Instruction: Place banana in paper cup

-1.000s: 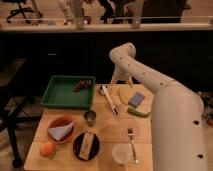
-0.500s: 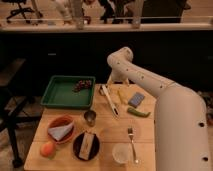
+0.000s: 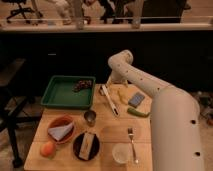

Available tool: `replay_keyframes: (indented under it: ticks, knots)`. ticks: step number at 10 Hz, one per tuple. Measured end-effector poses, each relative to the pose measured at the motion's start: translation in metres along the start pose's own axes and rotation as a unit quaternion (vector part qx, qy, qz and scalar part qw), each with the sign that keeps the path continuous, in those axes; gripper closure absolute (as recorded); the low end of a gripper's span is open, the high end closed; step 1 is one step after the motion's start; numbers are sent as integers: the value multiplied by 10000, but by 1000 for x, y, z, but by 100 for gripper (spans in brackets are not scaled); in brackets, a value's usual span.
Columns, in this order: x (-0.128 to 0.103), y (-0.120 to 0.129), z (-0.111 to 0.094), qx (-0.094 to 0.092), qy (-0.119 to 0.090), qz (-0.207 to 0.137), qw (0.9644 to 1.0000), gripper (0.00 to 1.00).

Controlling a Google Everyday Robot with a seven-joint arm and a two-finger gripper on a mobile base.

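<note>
Our claw [image 3: 113,83] hangs over the far edge of the counter [image 3: 112,131], spread wide and holding nothing. The banana [image 3: 121,95] lies just nearside of it, between the white utensil [image 3: 109,99] and the blue sponge [image 3: 136,98], its long axis seemingly running far-to-near. The paper cup [image 3: 121,152] stands well apart at the near edge.

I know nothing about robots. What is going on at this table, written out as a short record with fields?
hand: open, holding nothing, low at the far edge of the table
banana: lying on the table just in front of the hand, between the white utensil and a grey-blue block
paper cup: upright at the near edge, left of the fork
progress: banana not yet picked up, not in the cup
</note>
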Motion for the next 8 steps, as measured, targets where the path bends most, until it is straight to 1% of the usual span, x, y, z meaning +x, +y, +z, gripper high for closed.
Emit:
replay_keyframes:
  ticks: [2, 4, 7, 8]
  knots:
    - [-5, 12, 21, -83, -123, 43, 9999, 20]
    - [-6, 23, 30, -157, -219, 89, 9996, 20]
    - [0, 31, 35, -195, -320, 116, 9992, 20]
    - [3, 28, 38, -166, -349, 110, 9992, 20]
